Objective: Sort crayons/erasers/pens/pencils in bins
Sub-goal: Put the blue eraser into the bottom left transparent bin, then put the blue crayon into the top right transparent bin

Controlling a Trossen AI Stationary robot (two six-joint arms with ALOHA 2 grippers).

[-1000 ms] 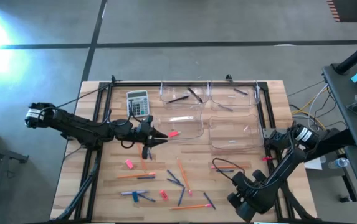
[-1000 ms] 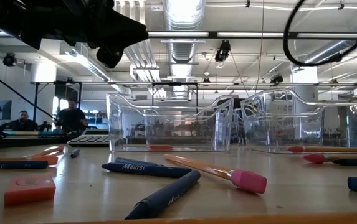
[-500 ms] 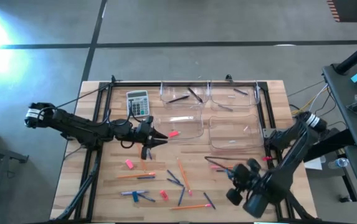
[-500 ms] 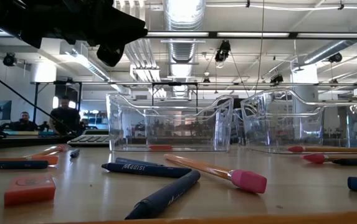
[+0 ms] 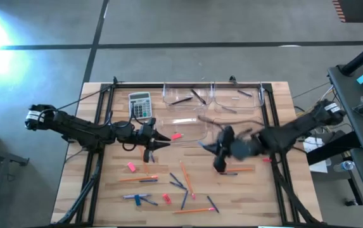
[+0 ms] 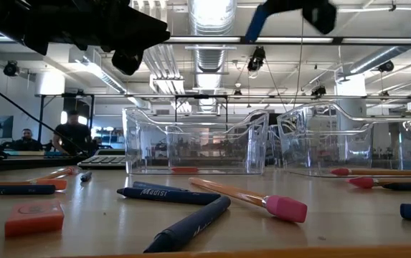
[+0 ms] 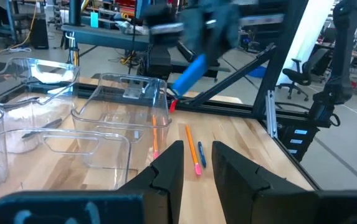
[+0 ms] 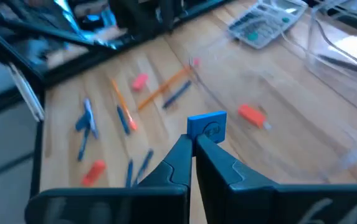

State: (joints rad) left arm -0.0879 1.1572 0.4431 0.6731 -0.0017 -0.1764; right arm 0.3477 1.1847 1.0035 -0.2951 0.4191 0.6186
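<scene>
Both arms are dark, nearly black, built of chunky jointed segments. The left arm (image 5: 86, 131) carries a white band at its far end and a thin black cable looping behind its pincer. The left gripper (image 7: 194, 163) shows two flat, tapered black fingers (image 7: 169, 167); the right gripper (image 8: 192, 144) has the same.

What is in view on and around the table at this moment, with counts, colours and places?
bins: four, clear, far half of the table, two by two; dark sticks lie in the far pair.
calculator: one, grey, left of the bins.
pencils: several, orange with pink ends, scattered on the near half.
blue sticks: several, among the pencils.
erasers: a few, pink, near half.
people: two, one seated and one standing beyond the table.
left gripper: beside the near left bin, holding nothing.
right gripper: shut on a blue eraser, over the table's middle.
</scene>
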